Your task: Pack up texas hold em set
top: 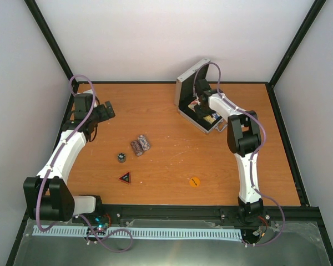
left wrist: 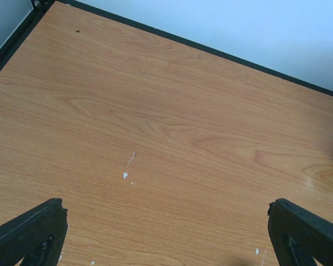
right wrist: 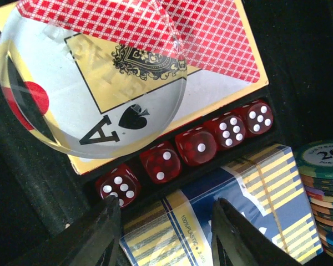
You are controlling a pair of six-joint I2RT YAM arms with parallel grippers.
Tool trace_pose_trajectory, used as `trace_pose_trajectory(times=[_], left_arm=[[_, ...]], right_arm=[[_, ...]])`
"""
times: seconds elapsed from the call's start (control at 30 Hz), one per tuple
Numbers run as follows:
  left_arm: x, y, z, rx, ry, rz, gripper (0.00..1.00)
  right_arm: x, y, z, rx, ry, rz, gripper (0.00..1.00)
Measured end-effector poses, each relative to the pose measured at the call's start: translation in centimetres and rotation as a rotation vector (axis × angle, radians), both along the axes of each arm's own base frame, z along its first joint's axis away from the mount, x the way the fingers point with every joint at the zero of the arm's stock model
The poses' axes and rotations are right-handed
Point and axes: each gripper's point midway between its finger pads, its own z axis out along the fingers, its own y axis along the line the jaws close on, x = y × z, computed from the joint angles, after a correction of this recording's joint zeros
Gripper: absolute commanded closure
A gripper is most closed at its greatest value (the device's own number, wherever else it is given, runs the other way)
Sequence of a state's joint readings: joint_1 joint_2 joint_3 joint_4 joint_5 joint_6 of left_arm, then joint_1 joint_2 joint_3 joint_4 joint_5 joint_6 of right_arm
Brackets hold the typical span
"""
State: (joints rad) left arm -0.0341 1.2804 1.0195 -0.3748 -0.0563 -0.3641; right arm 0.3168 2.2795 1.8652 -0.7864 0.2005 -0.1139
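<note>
The silver case (top: 184, 88) stands open at the back right, lid upright. My right gripper (top: 202, 108) is inside it, open, its jaws apart just above the blue-yellow card deck (right wrist: 233, 210) and holding nothing. Several red dice (right wrist: 194, 147) sit in a row in a slot beside the deck. A chip stack (right wrist: 324, 194) lies in the case at the right. Outside the case, striped chip stacks (top: 140, 144), a small dark chip stack (top: 121, 157), the red-edged triangle (top: 125, 177) and the orange disc (top: 194, 181) lie on the table. My left gripper (top: 102, 111) is open and empty above bare wood.
A red-checked card deck (right wrist: 211, 39) with a clear round disc (right wrist: 94, 77) on it lies in the case beyond the dice. The left wrist view shows only the wooden table (left wrist: 172, 127) and its black back rail (left wrist: 222, 52). Black frame posts stand at the corners.
</note>
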Motion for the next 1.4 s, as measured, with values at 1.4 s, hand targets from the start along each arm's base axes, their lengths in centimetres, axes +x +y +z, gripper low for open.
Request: trace_pose_trajectory(times=[1.4], left_arm=[[0.0, 0.0, 0.0, 0.000, 0.001, 0.001, 0.00]], right_arm=[[-0.1, 1.9, 0.9, 0.169, -0.024, -0.076, 0.45]])
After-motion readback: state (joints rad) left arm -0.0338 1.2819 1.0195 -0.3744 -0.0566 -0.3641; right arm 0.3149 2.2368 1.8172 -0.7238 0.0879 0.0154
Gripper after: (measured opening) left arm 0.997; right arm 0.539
